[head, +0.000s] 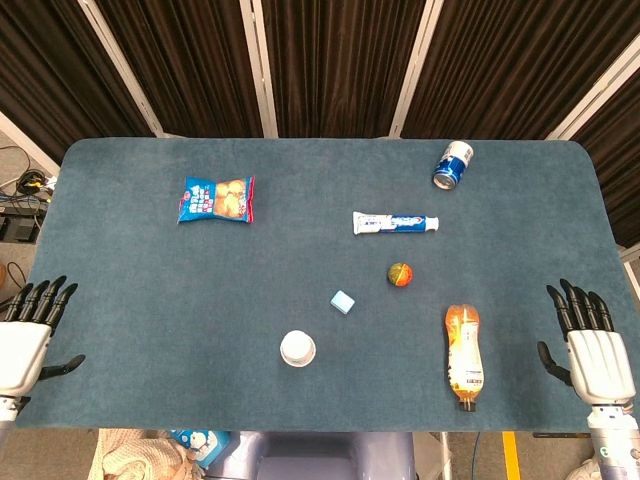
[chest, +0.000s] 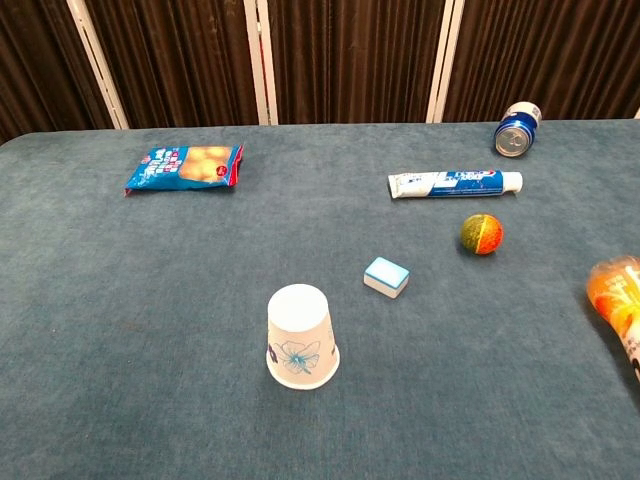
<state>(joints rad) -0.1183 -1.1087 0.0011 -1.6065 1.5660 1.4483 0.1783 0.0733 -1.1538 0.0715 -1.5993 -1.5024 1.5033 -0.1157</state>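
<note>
My left hand (head: 24, 340) hovers above the table's near left corner, fingers spread, holding nothing. My right hand (head: 591, 345) hovers the same way above the near right corner, empty, with the orange drink bottle (head: 462, 343) lying on its side nearest to it. An upturned paper cup (head: 297, 349) (chest: 300, 336) stands near the front middle. Beside it lie a small blue-topped block (head: 343, 301) (chest: 386, 276) and an orange-green ball (head: 399, 274) (chest: 481, 233). Neither hand shows in the chest view.
A toothpaste tube (head: 395, 222) (chest: 455, 183) lies mid-table. A blue can (head: 452, 165) (chest: 515, 129) rests on its side at the far right. A blue snack bag (head: 216, 199) (chest: 183, 167) lies at the far left. Dark curtains hang behind the blue table (head: 130, 270).
</note>
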